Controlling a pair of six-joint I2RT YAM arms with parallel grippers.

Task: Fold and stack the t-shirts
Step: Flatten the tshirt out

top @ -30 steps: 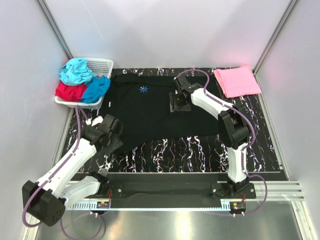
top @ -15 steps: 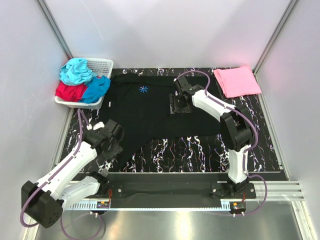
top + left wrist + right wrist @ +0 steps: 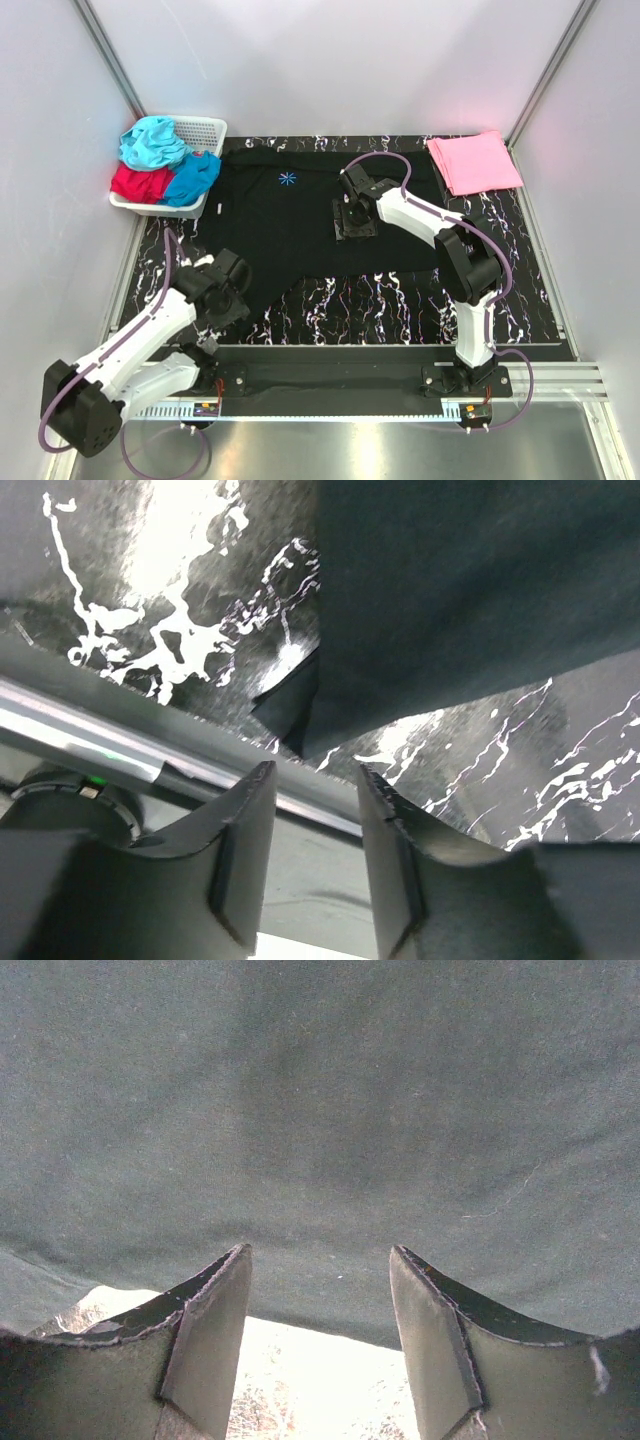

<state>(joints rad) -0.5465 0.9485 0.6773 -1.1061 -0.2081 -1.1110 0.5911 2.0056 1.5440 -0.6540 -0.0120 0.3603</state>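
I judge the black t-shirt is being spread flat: the left gripper, half-open and empty, should pinch the corner just ahead; the right gripper is wide and empty.

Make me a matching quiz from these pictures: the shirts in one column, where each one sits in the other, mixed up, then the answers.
1. black shirt
2. pink shirt
3. teal shirt
4. red shirt

A. folded, far right corner
B. spread out in the middle
C. top of the pile in the basket
D. in the basket, below the teal one

Pairs: 1-B, 2-A, 3-C, 4-D
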